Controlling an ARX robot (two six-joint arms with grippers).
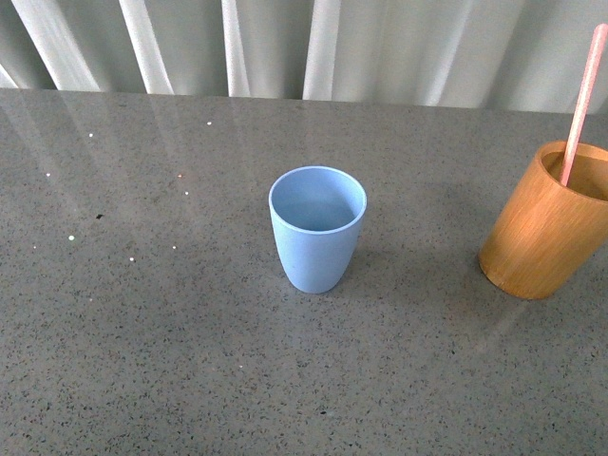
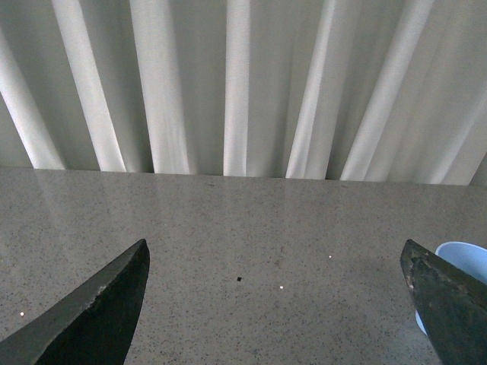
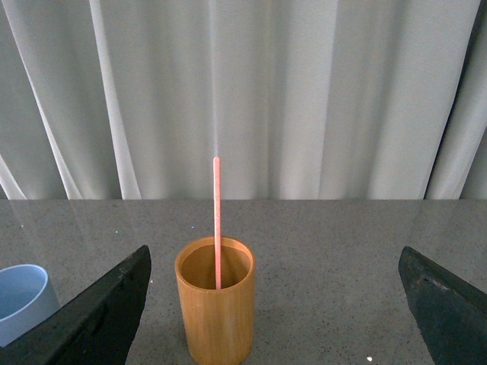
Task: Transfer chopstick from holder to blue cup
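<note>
Front view: where's our chopstick?

At the frame's right edge, standing in the holder; the blue cup sits mid-frame on the bench, well apart.

And our jaws?

Left jaws and right jaws both spread wide, holding nothing; the stick lies ahead of the right jaws.

Then we'd centre on it, grip well above the rim, and lift straight up before swinging over.
</note>
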